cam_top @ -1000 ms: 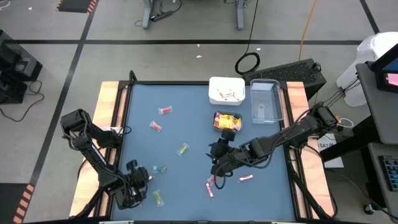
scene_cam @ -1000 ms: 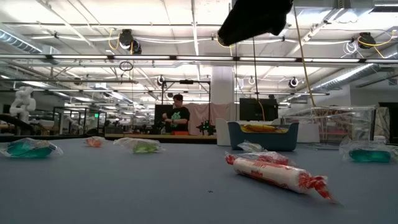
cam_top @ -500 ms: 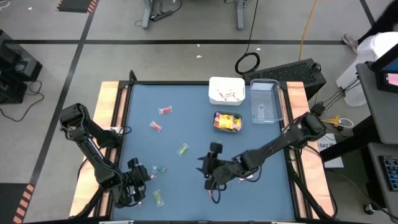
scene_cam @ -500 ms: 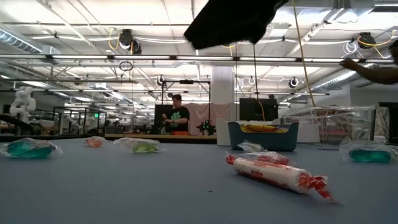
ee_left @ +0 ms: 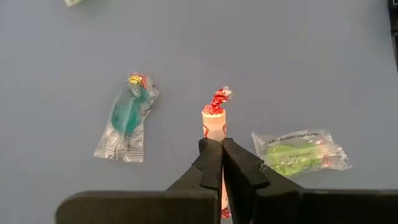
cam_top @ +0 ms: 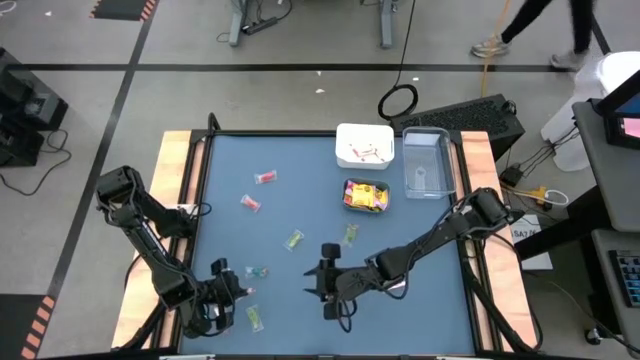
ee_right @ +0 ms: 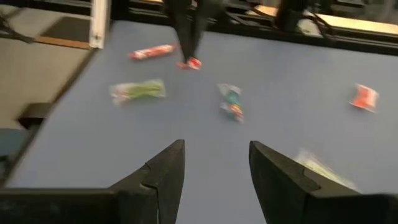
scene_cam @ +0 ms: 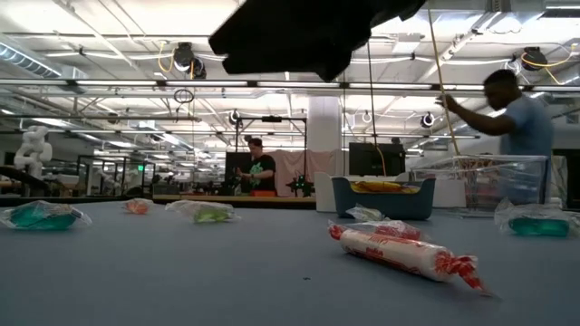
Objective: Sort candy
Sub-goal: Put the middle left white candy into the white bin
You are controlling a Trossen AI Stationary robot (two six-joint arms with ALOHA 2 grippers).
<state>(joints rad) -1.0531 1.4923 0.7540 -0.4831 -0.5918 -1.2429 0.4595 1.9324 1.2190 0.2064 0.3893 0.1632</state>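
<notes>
Beside the teal candy (ee_left: 126,116), the left hand (ee_left: 219,149) pinches the middle of a pink-white stick (ee_left: 214,122); lifted, it can slip. Right hand (ee_right: 212,165) hangs wide, empty.

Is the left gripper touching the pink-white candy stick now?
Touching. In the left wrist view the left gripper has its fingers closed on the pink-white candy stick, whose body and red twisted end stick out past the tips.
</notes>
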